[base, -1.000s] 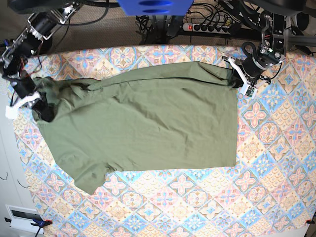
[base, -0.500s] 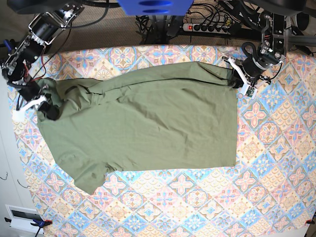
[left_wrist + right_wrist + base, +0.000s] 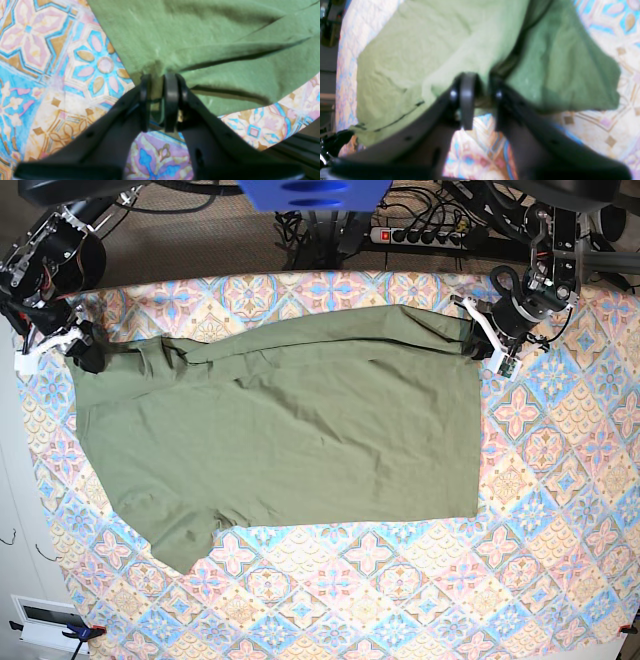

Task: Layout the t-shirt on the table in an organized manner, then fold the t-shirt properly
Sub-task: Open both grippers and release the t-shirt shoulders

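Base view: t-shirt lies spread across the table, filling centre and left of frame. Left gripper, upper right, is pinched on the shirt's top right corner. Right gripper, upper left, sits at the shoulder; cloth between its pads, jaws slightly parted, grip uncertain.

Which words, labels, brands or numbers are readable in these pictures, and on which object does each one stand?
There is no readable text in any view.
The olive-green short-sleeved cloth t-shirt shows no print or label.
The table covered in blue, pink and cream tile-patterned cloth carries only ornament.
The white power strip behind the table is too small to read.
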Motion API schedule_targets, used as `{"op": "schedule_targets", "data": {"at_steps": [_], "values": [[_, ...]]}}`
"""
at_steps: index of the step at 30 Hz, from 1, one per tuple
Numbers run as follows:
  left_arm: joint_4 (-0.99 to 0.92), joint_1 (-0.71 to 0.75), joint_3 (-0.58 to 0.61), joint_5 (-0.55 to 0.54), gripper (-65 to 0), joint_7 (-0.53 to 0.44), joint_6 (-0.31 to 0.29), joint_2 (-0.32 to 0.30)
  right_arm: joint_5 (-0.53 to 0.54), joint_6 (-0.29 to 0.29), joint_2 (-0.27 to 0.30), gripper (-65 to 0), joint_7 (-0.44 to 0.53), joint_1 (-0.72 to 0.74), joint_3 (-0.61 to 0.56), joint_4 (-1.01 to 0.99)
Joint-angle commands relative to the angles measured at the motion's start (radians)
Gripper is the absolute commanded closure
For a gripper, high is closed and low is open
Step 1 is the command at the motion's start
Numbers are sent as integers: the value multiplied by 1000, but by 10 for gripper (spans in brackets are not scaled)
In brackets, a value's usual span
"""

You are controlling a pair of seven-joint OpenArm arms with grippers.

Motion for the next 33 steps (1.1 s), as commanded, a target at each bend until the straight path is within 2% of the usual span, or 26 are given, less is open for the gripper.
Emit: {"op": "schedule_targets", "data": {"at_steps": [1, 3, 5, 8, 12, 15, 17, 22, 25, 27, 30, 33], "values": [[20, -4, -8, -9, -94, -19, -1, -13, 24, 5, 24, -200, 13, 3, 4, 19], [22, 1, -8, -9, -94, -19, -1, -13, 24, 5, 24, -270, 13, -14, 7, 21], [45, 2, -9, -9, -94, -19, -1, -13, 24, 5, 32, -303, 16, -20, 7, 21], [69, 13, -11, -8, -94, -19, -1, -13, 30, 5, 35, -303, 16, -20, 11, 21], [80, 16, -34, -8, -102, -18, -1, -14, 30, 5, 33, -303, 12, -20, 87, 60], [81, 22, -82, -19, -106, 31, -1, -14, 30, 8, 32, -303, 12, -21, 96, 137], [101, 19, -103, -20, -150, 68, 0, -14, 30, 8, 30, -303, 12, -21, 93, 177], [172, 22, -117, -20, -343, 140, 2, -14, 32, 8, 12, -303, 12, -21, 93, 245], [183, 16, -117, -26, -411, 165, 2, -13, 32, 8, 3, -303, 12, -20, 91, 254], [184, 15, -124, -54, -402, 165, 2, -11, 32, 8, 3, -303, 12, -20, 91, 254], [178, 8, -204, -89, -368, 165, 2, 3, 32, 8, 1, -303, 12, -18, 90, 254], [158, -67, -244, -111, -334, 172, 2, 36, 32, 8, 1, -303, 10, -12, 41, 254]]}}
